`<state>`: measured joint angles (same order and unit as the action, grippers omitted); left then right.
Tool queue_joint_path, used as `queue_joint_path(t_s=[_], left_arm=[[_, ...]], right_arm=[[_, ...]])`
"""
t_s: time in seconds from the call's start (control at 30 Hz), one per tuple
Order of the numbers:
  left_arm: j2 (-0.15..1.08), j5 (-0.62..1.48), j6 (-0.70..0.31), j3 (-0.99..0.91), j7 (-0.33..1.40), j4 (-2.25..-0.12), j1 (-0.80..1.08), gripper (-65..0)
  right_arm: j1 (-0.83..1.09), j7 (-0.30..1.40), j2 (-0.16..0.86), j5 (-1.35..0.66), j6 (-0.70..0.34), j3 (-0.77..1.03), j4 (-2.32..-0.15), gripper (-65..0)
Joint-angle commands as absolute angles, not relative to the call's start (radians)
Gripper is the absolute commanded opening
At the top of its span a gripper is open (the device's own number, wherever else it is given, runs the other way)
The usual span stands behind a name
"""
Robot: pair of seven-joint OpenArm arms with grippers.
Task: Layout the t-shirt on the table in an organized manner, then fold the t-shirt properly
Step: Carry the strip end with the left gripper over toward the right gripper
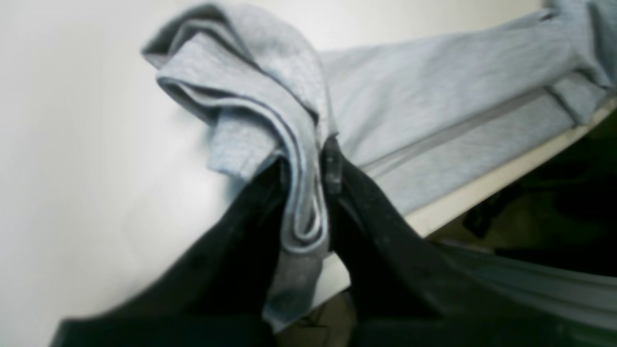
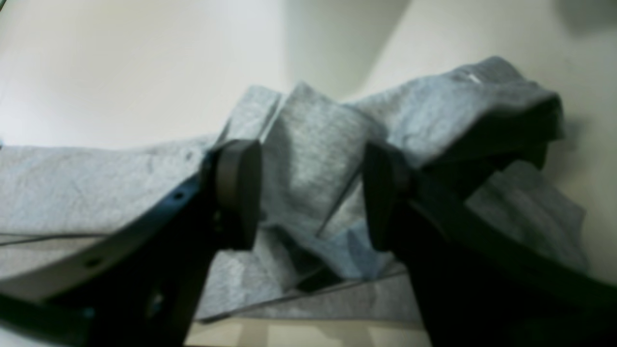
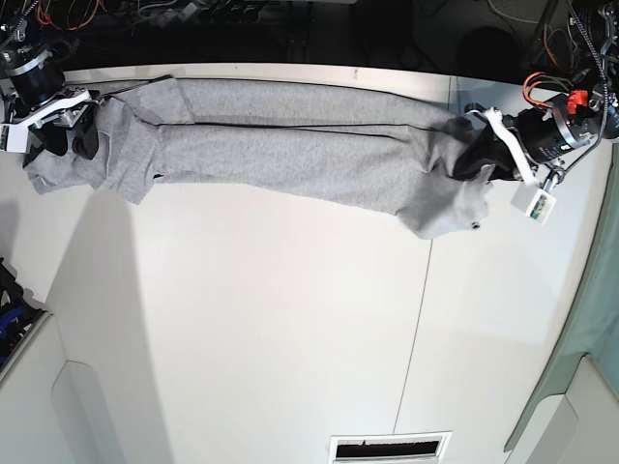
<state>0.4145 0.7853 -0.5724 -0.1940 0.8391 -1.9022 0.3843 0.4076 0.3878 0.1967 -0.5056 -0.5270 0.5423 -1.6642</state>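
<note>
On the table (image 3: 290,319), t-shirt (image 3: 290,145) stretches between pinching left end effector (image 1: 308,193) and wide right end effector (image 2: 311,193).

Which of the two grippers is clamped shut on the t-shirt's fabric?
The left gripper: its jaws pinch a folded bundle of the t-shirt. The right gripper has its jaws apart around the cloth.

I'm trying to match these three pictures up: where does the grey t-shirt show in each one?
Left wrist view: light heather-grey cotton t-shirt fills the centre and right, a fold pinched in the left end effector.
Right wrist view: bunched across the middle.
Base view: stretched along the top edge.
Shared landmark: the white table.
</note>
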Motion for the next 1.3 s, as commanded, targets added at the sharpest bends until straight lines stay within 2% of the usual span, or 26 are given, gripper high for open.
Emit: queue_joint_path(t_s=[0.0, 0.1, 0.2, 0.3, 0.47, 0.67, 0.7, 0.8, 0.87, 1.03, 1.17, 1.2, 1.23, 1.27], left_arm=[[0.41, 0.792, -0.58, -0.154, 0.815, -1.942, 0.383, -65.0], [0.374, 0.678, -0.576, 0.016, 0.751, -1.966, 0.373, -65.0], [0.322, 0.542, -0.485, 0.184, 0.728, -1.965, 0.343, -65.0], [0.26, 0.432, -0.463, 0.295, 0.721, -1.964, 0.318, -65.0], [0.173, 0.35, -0.463, 0.382, 0.661, -1.921, 0.306, -65.0], [0.044, 0.343, -0.464, 0.395, 0.645, -1.724, 0.247, -65.0], [0.027, 0.343, -0.464, 0.395, 0.636, -1.693, 0.234, -62.3], [-0.006, 0.344, -0.465, 0.395, 0.604, -1.618, 0.209, -39.8], [-0.011, 0.347, -0.472, 0.401, 0.598, -1.59, 0.196, -30.7], [-0.011, 0.348, -0.476, 0.422, 0.617, -1.584, 0.183, -30.2], [-0.011, 0.348, -0.476, 0.437, 0.617, -1.584, 0.183, -30.2], [-0.011, 0.347, -0.476, 0.44, 0.617, -1.584, 0.183, -30.2], [-0.011, 0.347, -0.477, 0.44, 0.617, -1.584, 0.183, -30.2], [-0.011, 0.347, -0.476, 0.44, 0.616, -1.584, 0.183, -30.2]], right_arm=[[0.408, 0.368, 0.207, -0.524, -0.528, 0.55, -1.678, -31.8], [0.408, 0.368, 0.207, -0.524, -0.528, 0.55, -1.678, -31.8], [0.408, 0.368, 0.207, -0.524, -0.528, 0.55, -1.678, -31.8], [0.408, 0.368, 0.207, -0.524, -0.528, 0.55, -1.678, -31.8], [0.408, 0.368, 0.209, -0.531, -0.528, 0.552, -1.679, -31.8], [0.405, 0.405, 0.236, -0.66, -0.53, 0.616, -1.68, -31.8], [0.405, 0.405, 0.24, -0.667, -0.532, 0.635, -1.68, -31.8], [0.405, 0.424, 0.256, -0.682, -0.532, 0.698, -1.68, -31.8], [0.406, 0.436, 0.27, -0.691, -0.532, 0.738, -1.68, -31.8], [0.405, 0.458, 0.334, -0.72, -0.513, 0.805, -1.679, -31.8], [0.405, 0.458, 0.39, -0.769, -0.506, 0.79, -1.679, -32.1], [0.399, 0.458, 0.398, -0.77, -0.506, 0.78, -1.679, -35.0], [0.389, 0.461, 0.399, -0.76, -0.506, 0.769, -1.679, -41.6], [0.377, 0.462, 0.398, -0.748, -0.506, 0.753, -1.679, -51.8]])
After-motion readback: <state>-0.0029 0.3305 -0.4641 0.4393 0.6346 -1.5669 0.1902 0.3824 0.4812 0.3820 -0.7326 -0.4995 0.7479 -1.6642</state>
